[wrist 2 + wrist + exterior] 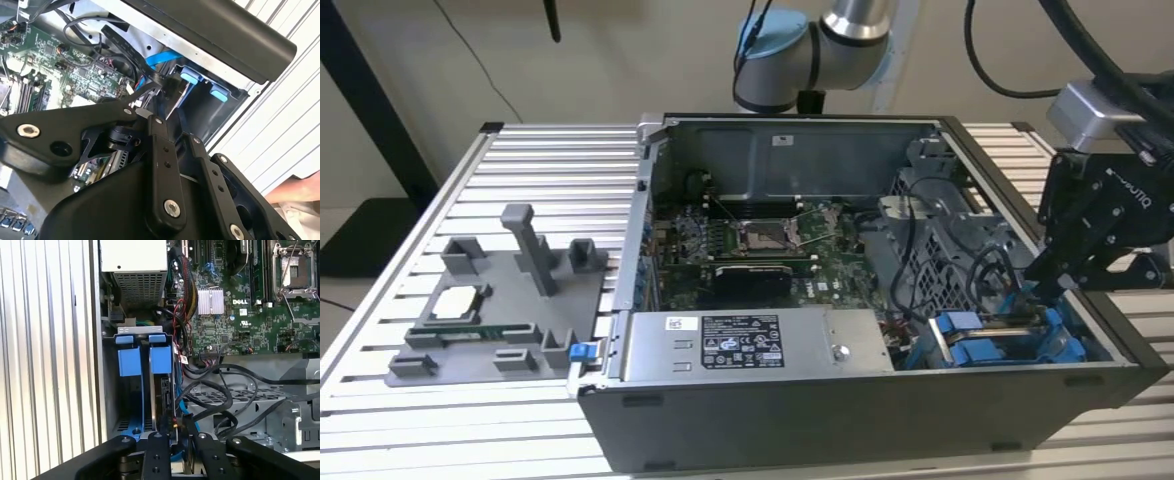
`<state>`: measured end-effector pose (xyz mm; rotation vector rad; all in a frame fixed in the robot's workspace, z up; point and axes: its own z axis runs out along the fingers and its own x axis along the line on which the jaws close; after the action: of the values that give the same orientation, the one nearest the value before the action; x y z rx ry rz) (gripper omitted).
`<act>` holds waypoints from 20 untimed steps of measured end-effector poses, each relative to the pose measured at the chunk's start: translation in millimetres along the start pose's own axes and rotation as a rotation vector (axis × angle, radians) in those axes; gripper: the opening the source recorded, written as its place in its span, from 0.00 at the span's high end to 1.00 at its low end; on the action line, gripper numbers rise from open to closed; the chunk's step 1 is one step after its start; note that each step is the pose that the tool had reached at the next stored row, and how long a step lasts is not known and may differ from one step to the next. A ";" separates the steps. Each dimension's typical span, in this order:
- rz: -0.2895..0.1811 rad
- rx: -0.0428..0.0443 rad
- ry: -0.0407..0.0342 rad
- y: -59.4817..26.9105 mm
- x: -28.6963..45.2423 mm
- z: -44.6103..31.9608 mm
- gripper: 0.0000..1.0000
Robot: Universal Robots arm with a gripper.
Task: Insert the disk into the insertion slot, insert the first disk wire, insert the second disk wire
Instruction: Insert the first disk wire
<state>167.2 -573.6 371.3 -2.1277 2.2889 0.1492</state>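
1 gripper (pixel 1050 283) low at 4 o'clock of the open computer case (pixel 854 425) in the exterior view, jaws pinched narrowly on a black disk wire (pixel 159 80) plug. Seated on edge in the insertion slot (pixel 111 390), the disk (pixel 161 360) in its blue carrier, just beside a 2nd blue carrier (pixel 129 361).

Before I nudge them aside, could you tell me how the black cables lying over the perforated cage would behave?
The black cables probably flop rather than hold shape: they sag in loose loops across the perforated cage. They likely spring back, since the bends are wide, not creased. They look light, yet may tug where they run toward the motherboard.
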 end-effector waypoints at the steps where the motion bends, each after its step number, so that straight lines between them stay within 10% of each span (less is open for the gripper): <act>1: 0.000 0.0000 -0.0001 0.1 -0.1 -1.8 0.00; 12: 0.000 -0.0001 -0.0015 1.5 -1.7 -23.9 0.00; 20: 0.000 -0.0001 -0.0015 1.6 -2.0 -26.7 0.00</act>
<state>167.2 -573.6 398.2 -2.1270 2.2881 0.1510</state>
